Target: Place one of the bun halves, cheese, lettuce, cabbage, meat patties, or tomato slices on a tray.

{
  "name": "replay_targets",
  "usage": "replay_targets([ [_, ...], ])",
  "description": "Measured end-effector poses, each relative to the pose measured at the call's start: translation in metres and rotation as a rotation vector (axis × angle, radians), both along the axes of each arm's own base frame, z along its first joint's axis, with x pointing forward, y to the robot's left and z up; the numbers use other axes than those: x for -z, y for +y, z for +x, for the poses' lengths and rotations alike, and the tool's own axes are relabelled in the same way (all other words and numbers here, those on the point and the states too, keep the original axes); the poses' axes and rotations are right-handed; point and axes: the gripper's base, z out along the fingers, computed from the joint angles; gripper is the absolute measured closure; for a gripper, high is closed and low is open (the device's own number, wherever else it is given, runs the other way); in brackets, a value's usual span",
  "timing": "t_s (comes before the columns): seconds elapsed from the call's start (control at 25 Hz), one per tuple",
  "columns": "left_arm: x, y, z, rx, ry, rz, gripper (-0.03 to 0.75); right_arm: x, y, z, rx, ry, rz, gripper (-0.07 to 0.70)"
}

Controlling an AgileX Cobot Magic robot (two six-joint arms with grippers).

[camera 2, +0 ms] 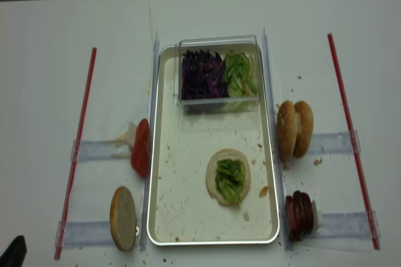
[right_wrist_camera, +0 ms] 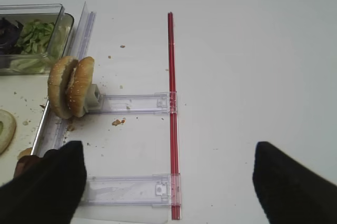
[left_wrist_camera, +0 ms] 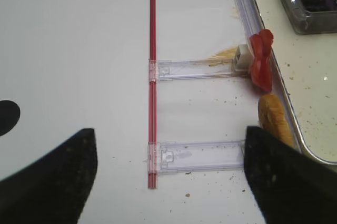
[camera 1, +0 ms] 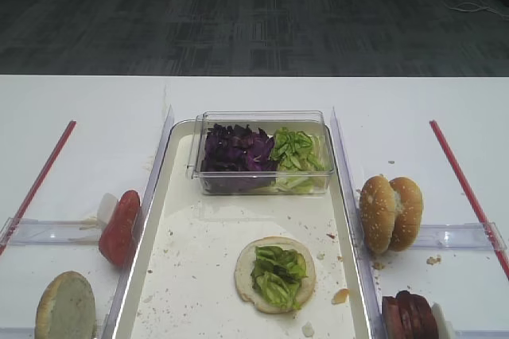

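Note:
The cream tray [camera 1: 159, 275] holds a bun half [camera 1: 274, 274] lying cut face up with lettuce on it. Two more bun halves [camera 1: 390, 213] stand on edge right of the tray, and one [camera 1: 65, 305] lies to its left. Tomato slices [camera 1: 119, 227] stand at the tray's left rim and meat patties [camera 1: 409, 315] at the front right. No cheese shows. My right gripper [right_wrist_camera: 168, 182] hangs open and empty over the white table, right of the upright bun halves [right_wrist_camera: 70, 86]. My left gripper [left_wrist_camera: 171, 176] is open and empty too, left of the tomato slices [left_wrist_camera: 261, 61].
A clear plastic box [camera 1: 262, 116] at the tray's far end holds purple cabbage [camera 1: 235, 152] and green lettuce [camera 1: 298, 152]. Red strips [camera 1: 461, 180] [camera 1: 40, 176] run along both sides of the table. Clear plastic holders [right_wrist_camera: 131, 103] [left_wrist_camera: 195, 69] reach from the strips toward the tray.

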Motion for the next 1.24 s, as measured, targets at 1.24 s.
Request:
replay_targets([
  [1.24, 0.0000, 0.0000, 0.0000, 0.000, 0.000, 0.000, 0.154, 0.0000, 0.0000, 0.0000, 0.000, 0.000, 0.000, -0.032],
])
